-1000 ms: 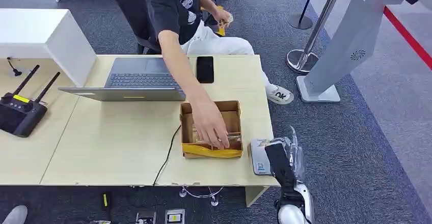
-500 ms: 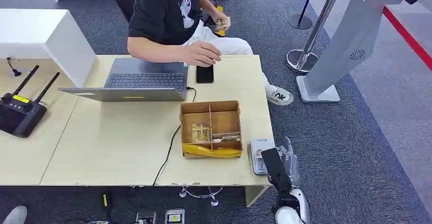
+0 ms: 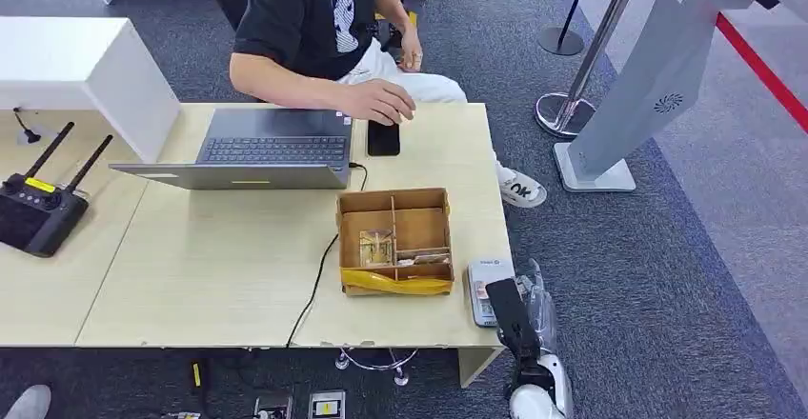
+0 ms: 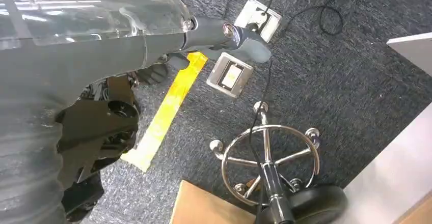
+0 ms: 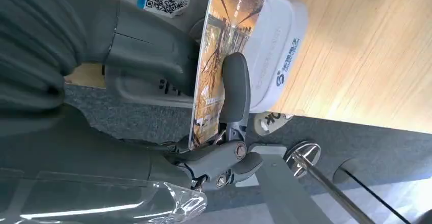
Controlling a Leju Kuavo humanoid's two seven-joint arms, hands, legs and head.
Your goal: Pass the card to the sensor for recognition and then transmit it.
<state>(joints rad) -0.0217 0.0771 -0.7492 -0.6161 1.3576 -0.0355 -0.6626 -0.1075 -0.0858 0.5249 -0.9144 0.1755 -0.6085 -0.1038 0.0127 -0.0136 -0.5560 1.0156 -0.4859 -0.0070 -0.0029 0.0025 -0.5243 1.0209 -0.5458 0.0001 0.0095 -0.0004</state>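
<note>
— Where's the card (image 5: 224, 56)?
— My right robot hand (image 5: 168, 76) pinches it just above the white sensor (image 5: 277, 40) at the tabletop (image 3: 229, 267) edge.
— Your left robot hand (image 4: 102, 35)?
— Empty.

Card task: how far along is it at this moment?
Done: the right hand grips the card. In hand: it holds the card over the white sensor at the table's edge, apparently for reading. Left: handing it on; the person's hand rests by the phone.

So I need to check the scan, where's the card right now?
The card is pinched in the right hand, right over the white sensor at the table's near right corner.
</note>
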